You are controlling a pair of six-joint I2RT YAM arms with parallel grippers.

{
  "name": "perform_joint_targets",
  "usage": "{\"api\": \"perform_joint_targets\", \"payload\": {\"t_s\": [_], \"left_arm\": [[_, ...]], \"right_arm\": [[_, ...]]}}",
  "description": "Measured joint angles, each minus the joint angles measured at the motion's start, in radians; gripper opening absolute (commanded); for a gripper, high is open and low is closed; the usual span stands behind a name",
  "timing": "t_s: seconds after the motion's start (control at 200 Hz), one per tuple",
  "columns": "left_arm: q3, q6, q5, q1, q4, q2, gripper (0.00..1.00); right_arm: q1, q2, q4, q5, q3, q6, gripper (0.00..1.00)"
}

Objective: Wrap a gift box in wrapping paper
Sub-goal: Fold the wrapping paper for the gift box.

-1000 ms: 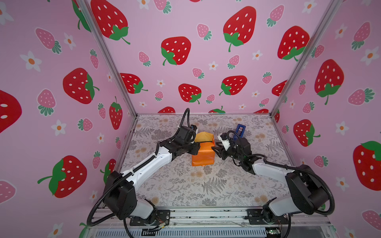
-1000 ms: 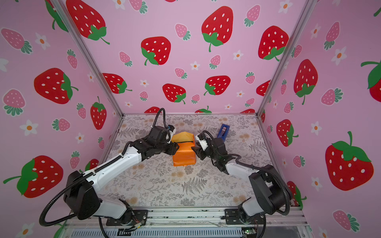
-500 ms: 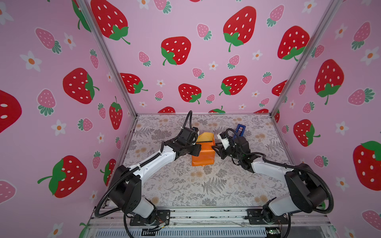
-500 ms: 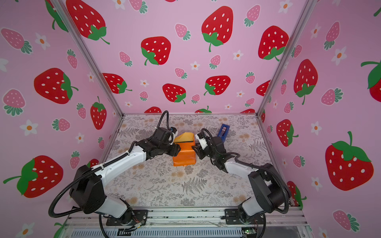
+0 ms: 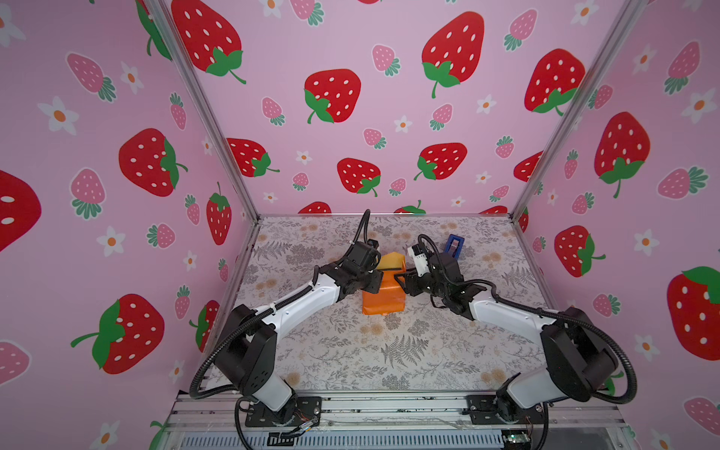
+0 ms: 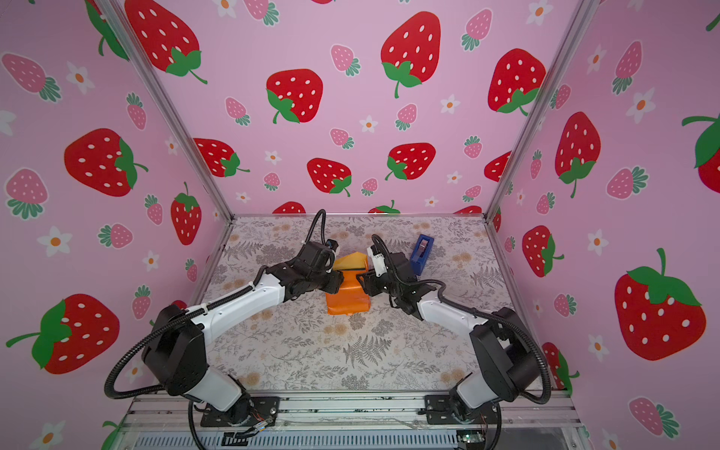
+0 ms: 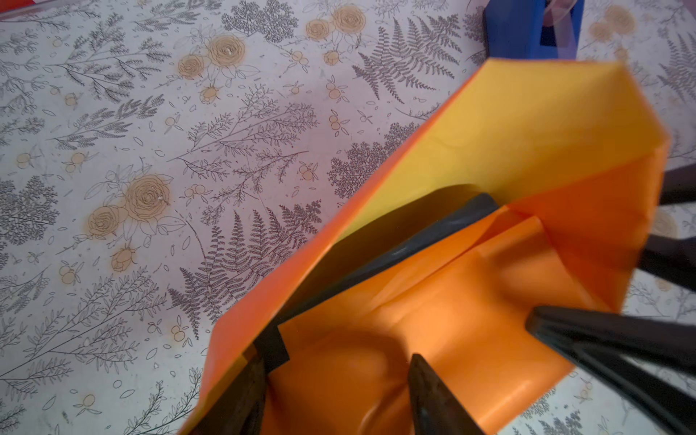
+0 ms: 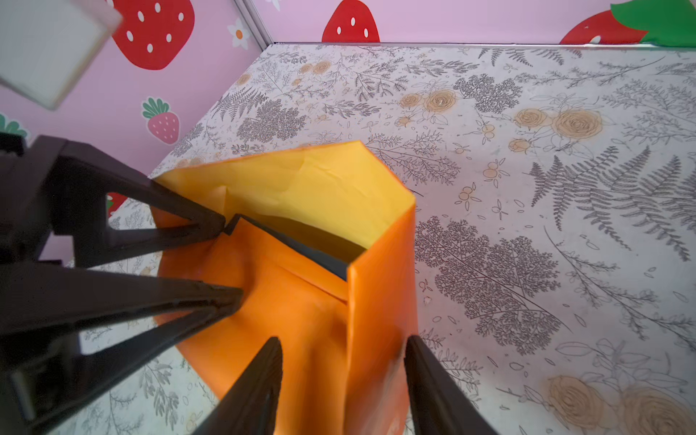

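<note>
The gift box (image 7: 376,248) shows only as a black edge (image 8: 324,261) inside the orange wrapping paper (image 5: 383,300) (image 6: 346,302), which covers its top and sides at mid-table. At the far end a yellow-faced flap (image 8: 320,188) stands up unfolded. My left gripper (image 5: 376,283) (image 7: 339,395) is open at the package's left side, its fingertips (image 8: 226,297) touching the paper. On the right, my right gripper (image 5: 399,278) (image 8: 344,376) is open, its fingers either side of the package's right corner.
A blue tape dispenser (image 5: 454,246) (image 6: 422,253) stands just behind the right gripper, toward the back right. The floral table covering (image 5: 389,350) lies under everything. Pink strawberry walls (image 5: 156,233) close the table in on three sides.
The left arm has reached further in, bringing its gripper close against the package's left side. The right gripper stays at the right side. The package has not shifted.
</note>
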Motion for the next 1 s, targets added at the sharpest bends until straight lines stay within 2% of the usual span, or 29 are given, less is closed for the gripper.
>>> {"api": "perform_joint_targets", "payload": {"t_s": [0.05, 0.33, 0.54, 0.755, 1.0], "left_arm": [[0.001, 0.000, -0.004, -0.001, 0.001, 0.001, 0.60], [0.002, 0.001, -0.017, -0.005, -0.016, -0.010, 0.61], [0.012, 0.011, -0.080, -0.004, -0.115, -0.144, 0.64], [-0.014, -0.064, -0.106, 0.038, -0.097, -0.252, 0.66], [-0.159, -0.182, -0.008, 0.051, -0.003, -0.184, 0.65]], "right_arm": [[0.009, 0.024, -0.011, 0.021, 0.016, 0.027, 0.52], [0.015, 0.057, -0.006, 0.110, 0.039, 0.116, 0.29], [0.016, 0.059, 0.004, 0.127, 0.040, 0.130, 0.20], [0.015, 0.066, 0.006, 0.128, 0.049, 0.146, 0.17], [0.015, 0.066, 0.004, 0.127, 0.051, 0.151, 0.16]]}}
